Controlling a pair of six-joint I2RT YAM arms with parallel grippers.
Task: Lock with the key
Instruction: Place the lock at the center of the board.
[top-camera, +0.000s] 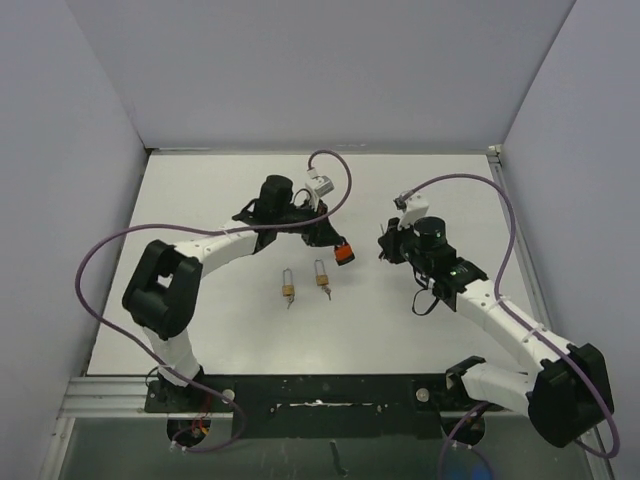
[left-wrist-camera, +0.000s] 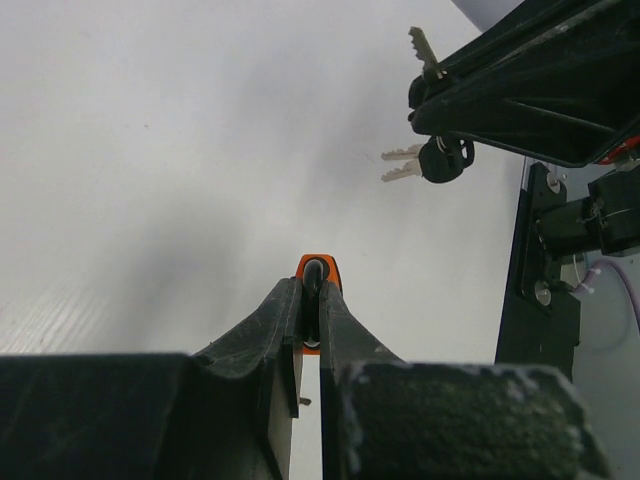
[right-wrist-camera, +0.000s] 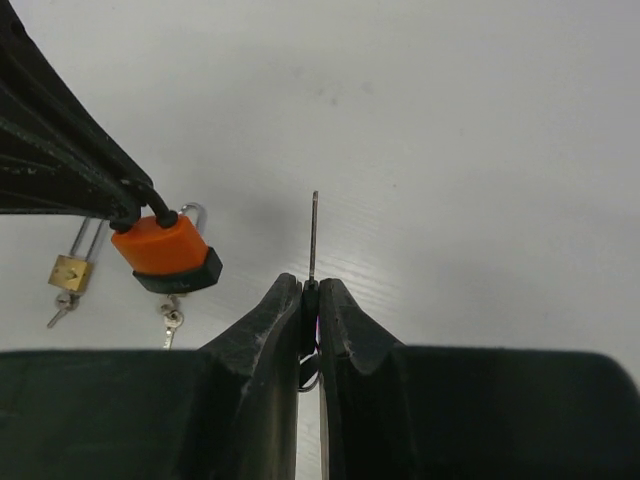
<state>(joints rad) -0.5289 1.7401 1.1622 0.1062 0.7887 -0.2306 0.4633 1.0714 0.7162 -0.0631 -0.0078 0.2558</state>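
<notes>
An orange padlock (right-wrist-camera: 163, 248) with a black base hangs above the table, and my left gripper (left-wrist-camera: 311, 290) is shut on its top. In the top view the padlock (top-camera: 343, 253) sits at the tip of the left gripper (top-camera: 335, 243), near the table's middle. My right gripper (right-wrist-camera: 309, 285) is shut on a key (right-wrist-camera: 313, 232) whose thin blade points up, to the right of the padlock and apart from it. In the left wrist view, spare keys (left-wrist-camera: 425, 162) dangle on a ring under the right gripper (top-camera: 385, 244).
Two small brass padlocks (top-camera: 287, 289) (top-camera: 322, 275) with keys in them lie on the white table (top-camera: 200, 200), just in front of the left gripper. Grey walls close off the back and sides. Purple cables loop over both arms.
</notes>
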